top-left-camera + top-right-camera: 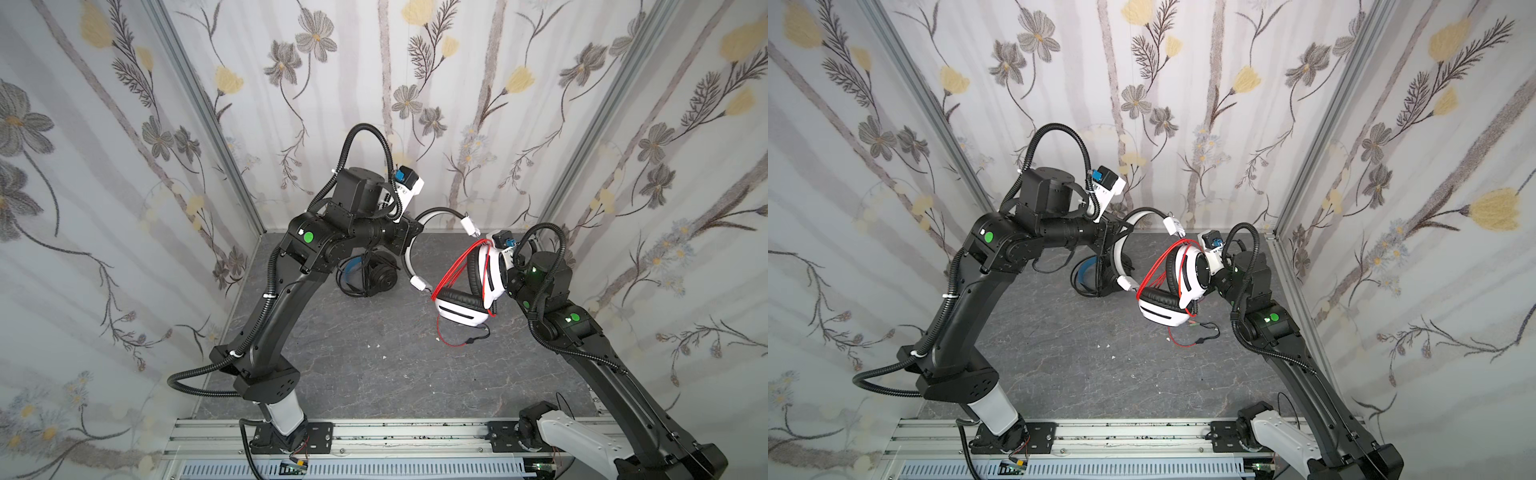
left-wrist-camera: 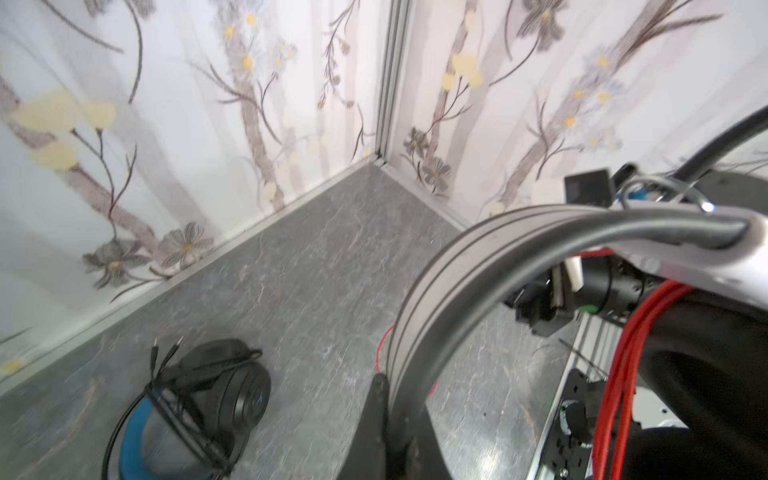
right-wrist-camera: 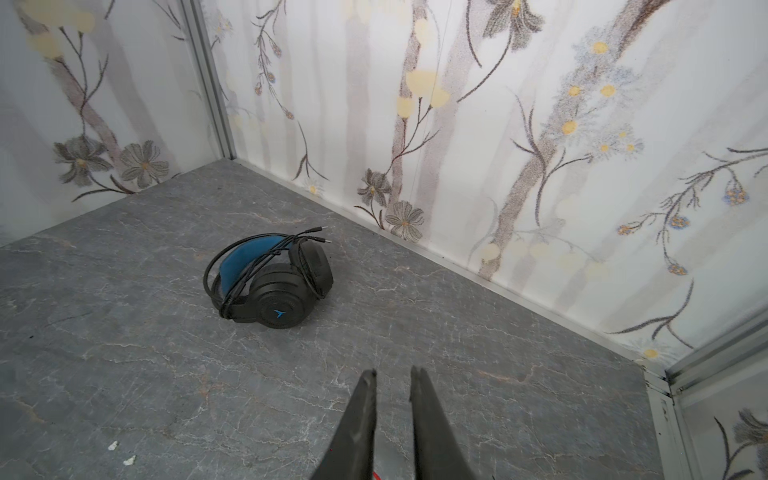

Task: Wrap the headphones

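The white headphones [image 1: 461, 312] [image 1: 1162, 314] hang above the grey floor in both top views. Several turns of their red cable [image 1: 452, 271] [image 2: 622, 353] cross the earcups, and the plug end [image 1: 471, 340] lies on the floor below. My left gripper [image 2: 395, 386] is shut on the white headband [image 2: 419, 299]. My right gripper [image 3: 393, 372] stands slightly open, floor showing between its tips and a sliver of red cable at their base; in the top views it is hidden behind the upper earcup [image 1: 490, 270]. The black headphones [image 1: 374, 276] [image 3: 278, 299] lie at the back with their black cable wound round them.
Floral walls [image 1: 124, 208] close the left, back and right sides. An aluminium rail [image 1: 395, 432] with both arm bases runs along the front edge. A few small white specks [image 1: 384, 358] lie on the grey marbled floor [image 1: 374, 382].
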`<act>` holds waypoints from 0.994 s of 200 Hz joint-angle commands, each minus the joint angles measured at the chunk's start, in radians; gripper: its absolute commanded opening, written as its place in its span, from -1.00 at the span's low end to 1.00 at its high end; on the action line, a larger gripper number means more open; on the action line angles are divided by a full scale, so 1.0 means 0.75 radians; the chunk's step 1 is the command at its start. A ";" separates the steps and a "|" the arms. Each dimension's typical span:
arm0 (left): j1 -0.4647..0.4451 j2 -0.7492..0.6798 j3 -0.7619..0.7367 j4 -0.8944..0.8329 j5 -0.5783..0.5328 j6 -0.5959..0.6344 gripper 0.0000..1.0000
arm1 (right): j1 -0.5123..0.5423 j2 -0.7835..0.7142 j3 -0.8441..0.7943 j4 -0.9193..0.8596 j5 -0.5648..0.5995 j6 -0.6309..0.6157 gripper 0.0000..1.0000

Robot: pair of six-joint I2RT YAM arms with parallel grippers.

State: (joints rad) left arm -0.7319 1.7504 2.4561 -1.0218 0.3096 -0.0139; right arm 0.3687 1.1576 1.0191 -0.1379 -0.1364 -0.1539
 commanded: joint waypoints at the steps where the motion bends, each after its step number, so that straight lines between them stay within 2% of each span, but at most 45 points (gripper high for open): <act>1: -0.010 0.069 0.162 0.084 0.126 -0.104 -1.00 | -0.007 -0.007 -0.016 0.084 -0.068 0.047 -0.63; 25: -0.010 0.088 0.180 0.208 0.135 -0.178 -1.00 | -0.009 -0.024 -0.067 0.135 -0.096 0.068 -0.63; 74: -0.016 0.080 0.018 0.643 0.130 -0.380 -1.00 | -0.013 -0.043 -0.184 0.231 -0.155 0.115 -0.65; 108: -0.019 0.110 0.022 0.760 0.120 -0.417 -1.00 | -0.015 -0.058 -0.247 0.301 -0.191 0.154 -0.66; 158: -0.022 0.139 0.004 0.938 0.094 -0.536 -1.00 | -0.019 -0.062 -0.333 0.454 -0.334 0.209 -0.72; 199: -0.028 0.140 -0.040 1.061 -0.058 -0.607 -1.00 | -0.019 -0.077 -0.399 0.493 -0.415 0.238 -0.80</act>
State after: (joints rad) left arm -0.7521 1.8599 2.4428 -0.4088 0.3527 -0.3767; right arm 0.3542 1.1061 0.7544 0.1619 -0.3882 -0.0040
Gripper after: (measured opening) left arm 0.058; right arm 0.108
